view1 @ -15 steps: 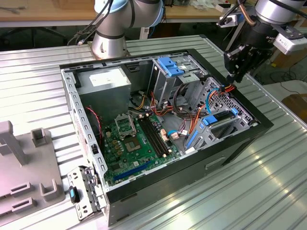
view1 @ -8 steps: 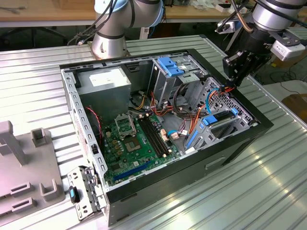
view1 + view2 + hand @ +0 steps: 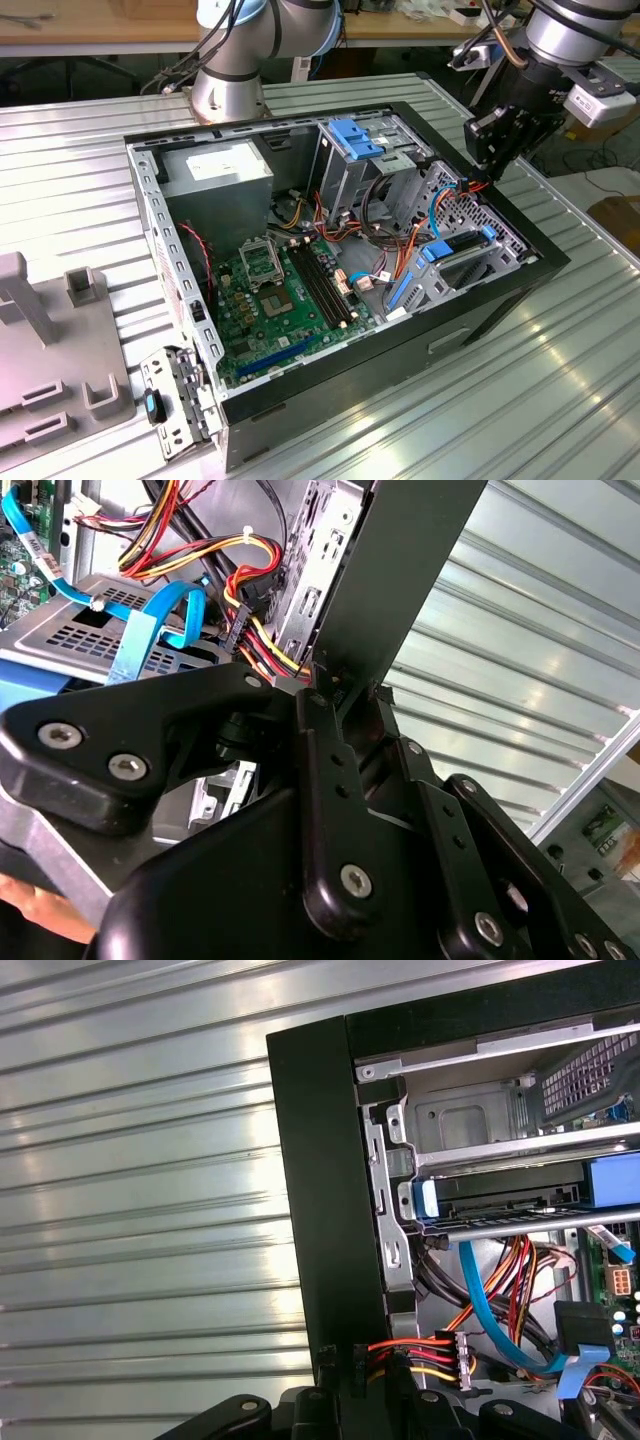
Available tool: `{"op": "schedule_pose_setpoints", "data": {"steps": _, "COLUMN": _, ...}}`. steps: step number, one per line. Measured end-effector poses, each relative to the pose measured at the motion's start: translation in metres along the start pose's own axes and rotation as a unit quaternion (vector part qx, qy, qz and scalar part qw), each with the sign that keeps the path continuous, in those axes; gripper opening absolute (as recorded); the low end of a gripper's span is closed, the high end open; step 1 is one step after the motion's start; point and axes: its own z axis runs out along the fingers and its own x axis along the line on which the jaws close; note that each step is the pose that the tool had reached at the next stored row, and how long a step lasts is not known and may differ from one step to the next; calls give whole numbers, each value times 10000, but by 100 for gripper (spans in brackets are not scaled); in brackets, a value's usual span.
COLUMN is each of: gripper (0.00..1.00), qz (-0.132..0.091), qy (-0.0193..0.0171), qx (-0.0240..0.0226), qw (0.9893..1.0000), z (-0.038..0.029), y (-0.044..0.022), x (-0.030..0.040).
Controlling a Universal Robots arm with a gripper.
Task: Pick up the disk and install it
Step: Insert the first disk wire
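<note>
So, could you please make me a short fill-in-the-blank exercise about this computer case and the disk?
1. The open computer case stands on a ribbed ____ table.
2. The disk lies in a bay inside the case, framed by a ____ carrier.
3. The gripper is at the case's wall on the exterior view's ____ side.

Missing words: metal; blue; right.

You have an open black computer case (image 3: 330, 400) lying on the ribbed metal table (image 3: 90, 180). Inside it, a green motherboard (image 3: 270, 300) lies flat. A grey power supply (image 3: 225, 175) sits beside a tall grey drive cage (image 3: 345, 175) topped by a blue bracket (image 3: 355, 135). Red, orange and yellow cables (image 3: 385, 235) trail across the board. At the exterior view's left, a grey fixture (image 3: 50, 360) rests on the table, with a perforated metal bracket (image 3: 175, 405) between it and the case.
</note>
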Motion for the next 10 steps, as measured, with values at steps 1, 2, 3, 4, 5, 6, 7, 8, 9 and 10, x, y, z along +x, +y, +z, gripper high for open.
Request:
{"op": "schedule_pose_setpoints", "data": {"steps": 1, "gripper": 32, "qz": 0, "qy": 0, "qx": 0, "qw": 10000, "z": 1, "y": 1, "x": 0}}
{"op": "schedule_pose_setpoints", "data": {"steps": 2, "gripper": 32, "qz": 1, "qy": 0, "qx": 0, "qw": 10000, "z": 2, "y": 1, "x": 1}}
{"op": "schedule_pose_setpoints", "data": {"steps": 3, "gripper": 32, "qz": 2, "qy": 0, "qx": 0, "qw": 10000, "z": 4, "y": 1, "x": 4}}
{"op": "schedule_pose_setpoints", "data": {"steps": 4, "gripper": 32, "qz": 6, "qy": 0, "qx": 0, "qw": 10000, "z": 6, "y": -1, "x": 12}}
{"op": "schedule_pose_setpoints", "data": {"steps": 5, "gripper": 32, "qz": 11, "qy": 0, "qx": -2, "qw": 10000, "z": 6, "y": -1, "x": 18}}
{"op": "schedule_pose_setpoints", "data": {"steps": 6, "gripper": 32, "qz": 22, "qy": 1, "qx": -3, "qw": 10000, "z": 7, "y": -2, "x": 24}}
{"op": "schedule_pose_setpoints", "data": {"steps": 7, "gripper": 32, "qz": 38, "qy": 1, "qx": -6, "qw": 10000, "z": 8, "y": -2, "x": 27}}
{"op": "schedule_pose_setpoints", "data": {"steps": 8, "gripper": 31, "qz": 44, "qy": 2, "qx": -7, "qw": 10000, "z": 8, "y": -2, "x": 27}}
{"op": "schedule_pose_setpoints", "data": {"steps": 9, "gripper": 31, "qz": 50, "qy": 2, "qx": -8, "qw": 10000, "z": 8, "y": -2, "x": 28}}
{"op": "schedule_pose_setpoints", "data": {"steps": 10, "gripper": 23, "qz": 66, "qy": 2, "qx": -10, "qw": 10000, "z": 9, "y": -2, "x": 28}}
